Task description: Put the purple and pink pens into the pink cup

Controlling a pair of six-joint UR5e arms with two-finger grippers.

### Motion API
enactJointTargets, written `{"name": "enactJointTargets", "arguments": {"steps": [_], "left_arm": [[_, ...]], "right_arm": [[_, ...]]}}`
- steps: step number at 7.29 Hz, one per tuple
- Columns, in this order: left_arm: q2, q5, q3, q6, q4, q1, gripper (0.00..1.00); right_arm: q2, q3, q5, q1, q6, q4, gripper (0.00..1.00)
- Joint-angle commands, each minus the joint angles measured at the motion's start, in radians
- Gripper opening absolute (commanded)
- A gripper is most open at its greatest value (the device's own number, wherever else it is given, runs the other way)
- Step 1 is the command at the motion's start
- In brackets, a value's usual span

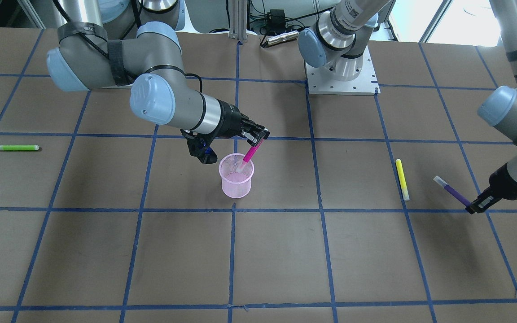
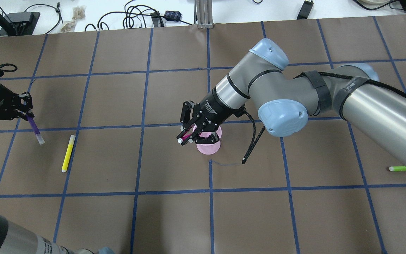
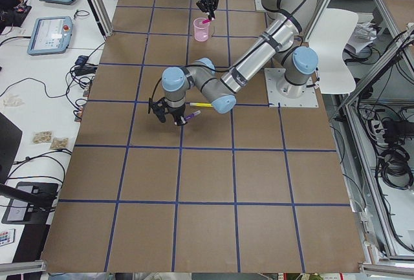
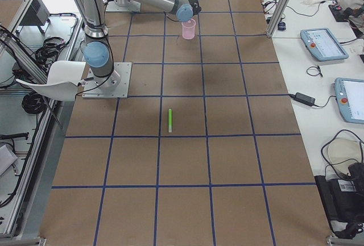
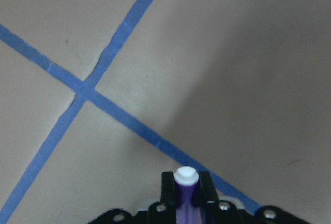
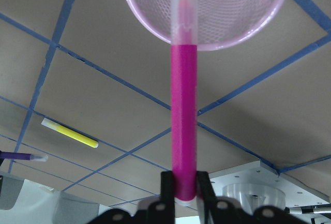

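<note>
Brown gridded counter [image 1: 285, 260]: mid-frame, right end effector [image 1: 258, 140] pinches tilted pink pen [image 1: 251, 154], tip in pink cup [image 1: 236, 186] mouth; far right, left end effector [image 1: 474, 208] clamps purple pen [image 1: 453, 193].

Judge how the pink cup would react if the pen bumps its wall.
Probably light: the pink cup is see-through mesh, so a nudge likely slides it. It stands free and upright, narrower at the base, so the pink pen could tip it.
</note>
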Motion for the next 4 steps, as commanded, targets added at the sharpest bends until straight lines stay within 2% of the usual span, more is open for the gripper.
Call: {"name": "enactJointTargets", "arguments": {"steps": [1,2,3,4], "left_arm": [[0.063,0.006,0.047,-0.005,0.004,-0.102,0.0],[0.084,0.007,0.047,-0.05,0.015,-0.162,0.0],[0.1,0.006,0.049,-0.154,0.016,-0.237,0.0],[0.118,0.006,0.055,-0.226,0.042,-0.32,0.0]], "right_arm": [[0.005,-0.009,-0.029,-0.052,-0.057,-0.003,0.84],[0.002,-0.015,-0.074,-0.109,-0.097,-0.005,0.95],[-0.01,-0.023,-0.085,-0.153,-0.11,-0.067,0.96],[-0.028,-0.081,-0.186,-0.166,-0.158,-0.072,0.98]]}}
